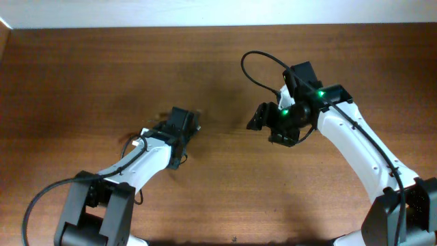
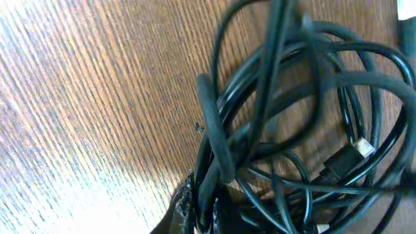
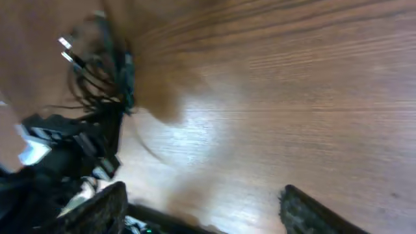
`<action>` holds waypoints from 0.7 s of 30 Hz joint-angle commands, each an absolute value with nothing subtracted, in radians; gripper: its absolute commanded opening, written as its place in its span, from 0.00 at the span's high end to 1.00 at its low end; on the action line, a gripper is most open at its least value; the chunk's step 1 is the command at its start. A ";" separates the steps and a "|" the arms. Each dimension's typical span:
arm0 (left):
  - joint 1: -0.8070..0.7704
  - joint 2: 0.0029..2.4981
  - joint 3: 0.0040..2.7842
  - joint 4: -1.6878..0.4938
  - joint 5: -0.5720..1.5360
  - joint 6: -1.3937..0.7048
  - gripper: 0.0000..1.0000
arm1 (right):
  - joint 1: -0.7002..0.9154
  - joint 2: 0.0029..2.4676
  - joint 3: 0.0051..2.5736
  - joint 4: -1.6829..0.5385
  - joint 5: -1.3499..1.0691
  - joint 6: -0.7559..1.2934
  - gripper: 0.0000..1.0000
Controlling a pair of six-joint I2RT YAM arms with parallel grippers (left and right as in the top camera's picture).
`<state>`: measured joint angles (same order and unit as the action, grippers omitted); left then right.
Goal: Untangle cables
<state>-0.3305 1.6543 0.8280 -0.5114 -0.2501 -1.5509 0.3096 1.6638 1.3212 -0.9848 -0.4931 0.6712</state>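
Observation:
The cables fill the right half of the left wrist view as a black tangle of overlapping loops, with a silvery-tipped plug lying among them. My left gripper is shut on a strand at the tangle's lower edge. From overhead the left gripper covers most of the bundle at the table's middle left. The right wrist view shows the cables at upper left, silvery plugs sticking out. My right gripper stands open over bare wood, to the right of the bundle.
The brown wooden table ends at a pale strip along the far edge. A thick black cable fixed to the right arm loops above its wrist. The left arm's body shows dark at the right wrist view's left side.

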 commanded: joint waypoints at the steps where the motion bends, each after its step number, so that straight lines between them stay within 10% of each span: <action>1: -0.330 1.632 0.805 -0.536 -0.083 -1.389 1.00 | 0.314 1.665 1.333 -1.031 -0.412 0.661 0.22; 10: -0.330 1.124 0.806 -0.532 0.023 -1.557 1.00 | 0.389 1.665 1.333 -1.118 -0.730 0.609 0.36; 21: -0.331 1.084 0.806 -0.538 0.062 -1.601 1.00 | 0.602 1.691 1.333 -0.674 -0.656 0.879 0.39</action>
<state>-0.3283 1.0939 0.8055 -0.5404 0.0486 -1.5906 0.5762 1.6653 1.3224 -0.6983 -0.7029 0.8139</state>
